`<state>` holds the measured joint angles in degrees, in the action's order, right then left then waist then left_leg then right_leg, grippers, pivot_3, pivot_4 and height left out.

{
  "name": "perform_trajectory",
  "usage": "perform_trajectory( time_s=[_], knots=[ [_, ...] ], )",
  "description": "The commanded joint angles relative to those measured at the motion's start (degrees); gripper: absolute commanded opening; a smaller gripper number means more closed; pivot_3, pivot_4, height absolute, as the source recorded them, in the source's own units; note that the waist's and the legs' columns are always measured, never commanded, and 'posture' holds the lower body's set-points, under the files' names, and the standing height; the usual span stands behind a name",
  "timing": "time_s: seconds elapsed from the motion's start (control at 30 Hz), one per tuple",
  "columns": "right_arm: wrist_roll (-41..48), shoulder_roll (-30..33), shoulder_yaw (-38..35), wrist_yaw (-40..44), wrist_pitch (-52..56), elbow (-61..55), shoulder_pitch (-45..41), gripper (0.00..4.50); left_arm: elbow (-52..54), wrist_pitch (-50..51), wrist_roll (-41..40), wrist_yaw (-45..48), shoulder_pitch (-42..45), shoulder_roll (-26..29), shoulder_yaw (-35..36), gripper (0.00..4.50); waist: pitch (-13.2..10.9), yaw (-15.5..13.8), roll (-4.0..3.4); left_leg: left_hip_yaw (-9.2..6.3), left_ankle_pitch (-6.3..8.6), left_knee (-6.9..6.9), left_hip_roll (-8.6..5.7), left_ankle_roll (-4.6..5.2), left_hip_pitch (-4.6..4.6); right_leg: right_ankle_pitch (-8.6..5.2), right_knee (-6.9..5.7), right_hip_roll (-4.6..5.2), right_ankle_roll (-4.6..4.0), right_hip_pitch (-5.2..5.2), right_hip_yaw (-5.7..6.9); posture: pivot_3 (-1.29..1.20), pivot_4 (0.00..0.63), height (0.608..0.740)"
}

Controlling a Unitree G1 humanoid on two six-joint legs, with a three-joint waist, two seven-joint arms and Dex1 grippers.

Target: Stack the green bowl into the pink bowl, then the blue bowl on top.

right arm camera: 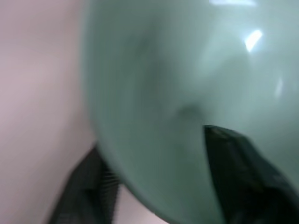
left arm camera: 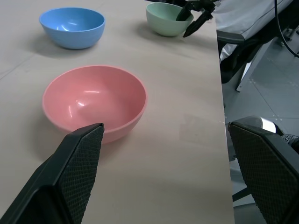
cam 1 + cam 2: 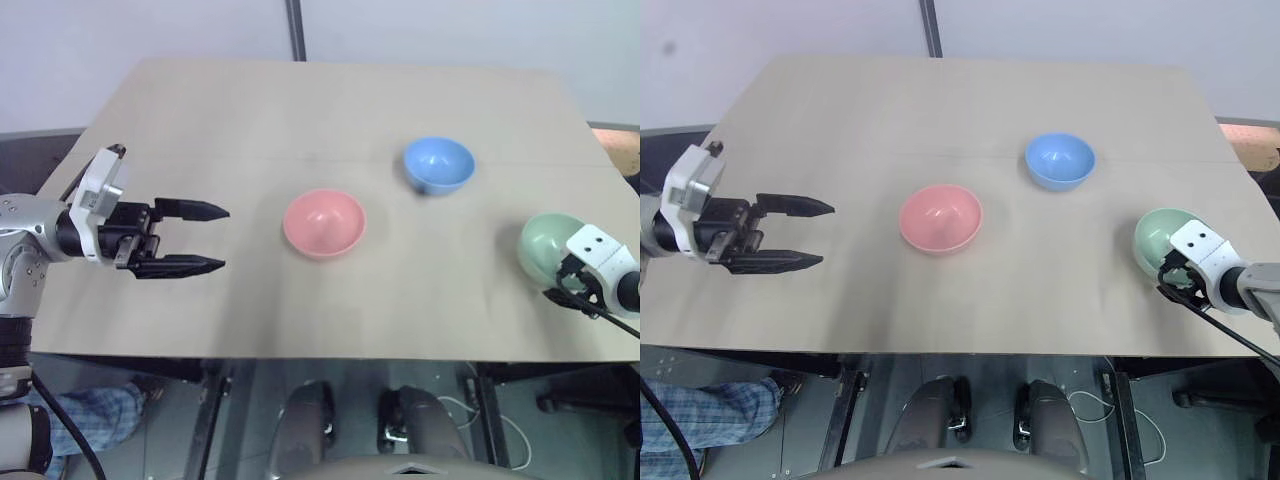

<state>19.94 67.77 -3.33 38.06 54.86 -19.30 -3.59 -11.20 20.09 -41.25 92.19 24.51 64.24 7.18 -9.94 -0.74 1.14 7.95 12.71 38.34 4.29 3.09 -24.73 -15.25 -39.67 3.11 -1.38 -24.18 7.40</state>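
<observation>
Right gripper [image 2: 192, 17] straddling the green bowl's [image 3: 1162, 240] near rim at the table's [image 3: 300, 110] right edge — one finger inside, one outside, not yet clamped. Probably light, stiff, slick plastic — best pinched at the rim.

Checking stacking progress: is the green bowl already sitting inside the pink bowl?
No, the green bowl rests on the table's right side, apart from the empty pink bowl.
</observation>
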Motion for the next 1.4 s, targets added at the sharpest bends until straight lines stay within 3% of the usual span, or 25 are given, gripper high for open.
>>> perform_trajectory(
  time_s=[0.03, 0.07, 0.1, 0.13, 0.2, 0.3, 0.5, 0.63, 0.77, 0.9, 1.2, 1.4],
  knots=[
    [-1.55, 0.56, -0.96, 0.9, -0.92, -0.87, -0.72, 1.68, 0.03, -1.49, -1.33, 0.31, 0.85, 1.68, -0.18, 4.5, 0.0, -0.01, 0.0, 0.0, 0.0, 0.0, 0.0, 0.0, 0.0, 0.0, 0.0, 0.0, 0.0, 0.0, 0.0, 0.0, 0.15, 0.74],
    [-1.81, 0.71, -0.89, 1.34, -1.27, -0.85, -0.77, 1.16, -0.02, -1.62, -1.38, 0.31, 0.86, 1.73, -0.34, 4.5, 0.0, -0.01, 0.0, 0.01, 0.0, 0.0, 0.0, 0.0, -0.01, 0.0, 0.0, 0.0, 0.0, -0.01, 0.0, 0.0, 0.15, 0.74],
    [-1.95, 0.74, -0.72, 1.57, -1.2, -0.97, -1.18, 1.02, -0.05, -1.82, -1.42, 0.31, 0.64, 1.84, -0.41, 4.5, 0.0, 0.0, 0.0, 0.01, 0.0, 0.0, 0.0, 0.0, -0.01, 0.0, 0.0, 0.0, 0.0, -0.01, 0.0, 0.0, 0.15, 0.74],
    [-2.11, 0.8, -0.41, 1.92, -1.41, -1.23, -1.67, 0.42, -0.01, -2.0, -1.49, 0.31, 0.34, 1.99, -0.42, 4.5, 0.0, 0.01, 0.0, 0.01, 0.0, 0.0, 0.0, 0.0, -0.01, 0.0, 0.0, 0.0, 0.0, -0.01, 0.0, 0.0, 0.15, 0.74],
    [-2.74, 0.92, 0.81, 2.7, -1.76, -1.67, -3.19, 0.02, -0.1, -1.98, -1.55, 0.31, 0.28, 2.02, -0.42, 4.5, 0.0, 0.08, 0.0, 0.02, 0.0, 0.0, 0.0, 0.0, 0.0, 0.0, 0.0, -0.01, 0.0, -0.02, -0.01, 0.0, 0.15, 0.74],
    [-4.1, 0.12, 4.11, 3.19, -1.74, -2.8, -8.22, 0.02, -0.18, -2.09, -1.53, 0.31, 0.22, 2.05, -0.48, 4.5, -0.01, 0.27, -0.02, 0.06, 0.0, 0.0, 0.01, 0.01, 0.01, 0.0, -0.01, -0.01, 0.0, -0.05, -0.06, 0.0, 0.15, 0.74],
    [-5.99, -5.48, 15.8, 5.69, 0.76, -8.4, -27.05, 0.02, -0.15, -2.51, -1.41, 0.31, -0.11, 2.02, -0.71, 4.5, -0.07, 1.1, -0.1, 0.15, -0.01, -0.02, 0.03, -0.01, -0.07, 0.0, -0.09, -0.04, 0.0, -0.22, -0.16, 0.0, 0.15, 0.74],
    [-8.89, -14.32, 27.24, 7.82, 0.7, -11.19, -41.24, 0.02, -0.64, -3.31, -0.88, 0.31, 0.38, 2.31, -1.88, 4.5, -0.08, 1.69, -0.09, 0.26, -0.13, -0.02, 0.01, -0.22, -0.16, 0.0, -0.13, -0.04, 0.0, -0.34, -0.24, 0.0, 0.15, 0.74],
    [-9.89, -24.67, 34.46, 8.38, 1.9, -11.49, -49.79, 0.02, -0.94, -3.86, -0.87, 0.31, 0.55, 2.47, -2.74, 4.5, -0.08, 1.76, -0.09, 0.38, -0.15, -0.05, 0.05, -0.25, -0.24, 0.01, -0.23, -0.1, -0.01, -0.57, -0.39, 0.0, 0.15, 0.74],
    [-13.03, -32.23, 40.18, 7.4, 1.19, -7.69, -54.26, 0.02, -1.1, -4.19, -0.96, 0.31, 0.41, 2.71, -3.15, 4.5, -0.07, 1.54, -0.07, 0.41, -0.16, 0.0, 0.03, -0.26, -0.32, 0.04, -0.2, -0.08, -0.04, -0.59, -0.37, 0.0, 0.15, 0.74],
    [-20.27, -41.08, 46.7, 7.01, -4.32, 2.02, -56.49, 0.02, -0.93, -4.07, -1.03, 0.31, -0.1, 2.92, -3.2, 4.5, 0.0, 1.71, 0.04, 0.39, -0.16, 0.06, 0.02, -0.25, -0.32, 0.04, -0.28, -0.08, -0.03, -0.58, -0.33, 0.0, 0.15, 0.74],
    [-23.53, -45.25, 46.33, 7.05, -6.73, 5.49, -56.87, 2.49, -1.04, -4.1, -0.92, 0.31, -0.19, 2.96, -3.17, 4.5, 0.0, 1.85, 0.05, 0.41, -0.17, 0.06, 0.03, -0.27, -0.31, 0.08, -0.27, -0.09, -0.08, -0.58, -0.36, 0.0, 0.15, 0.74]
  ],
)
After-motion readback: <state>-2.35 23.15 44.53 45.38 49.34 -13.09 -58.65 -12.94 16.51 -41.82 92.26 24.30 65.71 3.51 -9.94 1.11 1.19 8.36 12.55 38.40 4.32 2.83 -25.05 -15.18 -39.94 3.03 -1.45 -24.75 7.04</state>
